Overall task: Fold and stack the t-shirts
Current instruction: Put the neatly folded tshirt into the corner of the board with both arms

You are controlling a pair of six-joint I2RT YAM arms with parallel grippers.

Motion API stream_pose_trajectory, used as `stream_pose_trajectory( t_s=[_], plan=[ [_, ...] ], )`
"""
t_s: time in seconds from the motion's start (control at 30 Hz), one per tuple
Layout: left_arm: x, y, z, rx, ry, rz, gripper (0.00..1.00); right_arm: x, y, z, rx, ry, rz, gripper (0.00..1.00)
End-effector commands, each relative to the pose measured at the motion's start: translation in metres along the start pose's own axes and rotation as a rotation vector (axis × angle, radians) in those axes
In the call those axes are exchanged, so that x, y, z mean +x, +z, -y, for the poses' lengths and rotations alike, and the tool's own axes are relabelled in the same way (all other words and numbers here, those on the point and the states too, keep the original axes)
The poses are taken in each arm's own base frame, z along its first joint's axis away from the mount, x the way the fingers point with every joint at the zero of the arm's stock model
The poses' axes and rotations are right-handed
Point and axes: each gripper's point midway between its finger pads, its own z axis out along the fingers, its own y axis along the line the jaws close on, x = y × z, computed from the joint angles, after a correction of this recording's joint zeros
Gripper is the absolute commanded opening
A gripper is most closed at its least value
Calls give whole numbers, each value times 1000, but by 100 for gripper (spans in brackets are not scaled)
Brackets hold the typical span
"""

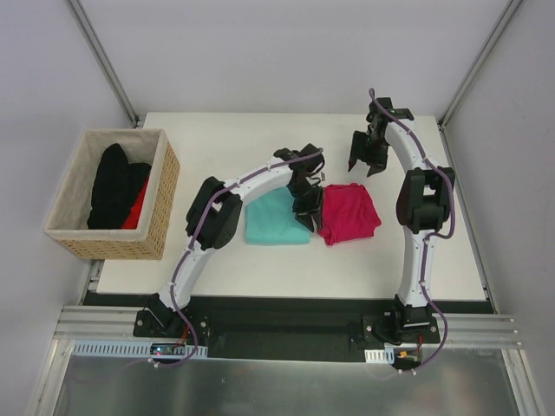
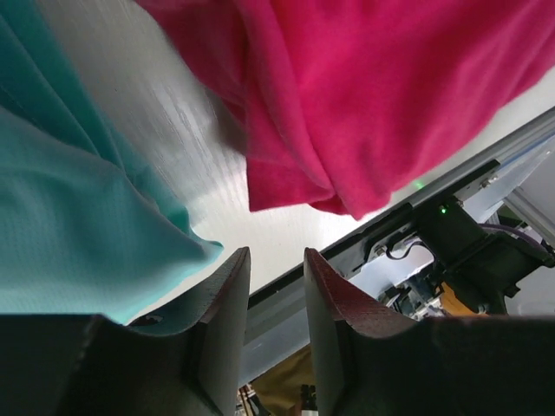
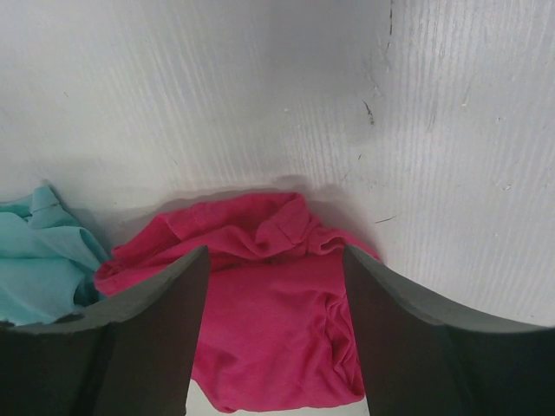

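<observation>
Lying side by side mid-table [image 1: 217,139], the teal shirt [image 1: 276,221] looks folded flat, while the pink shirt [image 1: 349,212] is folded but rumpled, so both seem staged for stacking. The left gripper [image 1: 308,201] hangs low over the gap between them, jaws partly apart, gripping nothing. The right gripper [image 1: 364,163] hovers beyond the pink shirt, jaws wide and empty.

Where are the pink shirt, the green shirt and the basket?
pink shirt [image 1: 349,214]: top view, middle of the cloth.
green shirt [image 1: 273,222]: top view, middle of the cloth.
basket [image 1: 171,195]: top view, its woven right wall.
</observation>
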Motion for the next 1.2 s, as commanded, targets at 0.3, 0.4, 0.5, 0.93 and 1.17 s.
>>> stream_pose_trajectory(
  t_s=[0.3, 0.4, 0.5, 0.93, 1.17],
  plan=[
    [-6, 16, 14, 50, 26, -40, 31, -4, -11, -3, -51, 2, 12, 66],
    [-8, 18, 17, 62, 24, -43, 32, -2, -9, -5, -62, 2, 5, 66],
    [-11, 21, 18, 72, 21, -49, 31, -1, -5, -8, -81, 3, -10, 67],
    [-12, 35, 13, 83, 0, -87, 32, 5, 5, -7, -95, 11, -40, 68],
    [-11, 43, 10, 89, -18, -112, 33, 11, 12, -8, -112, 18, -68, 70]
  ],
)
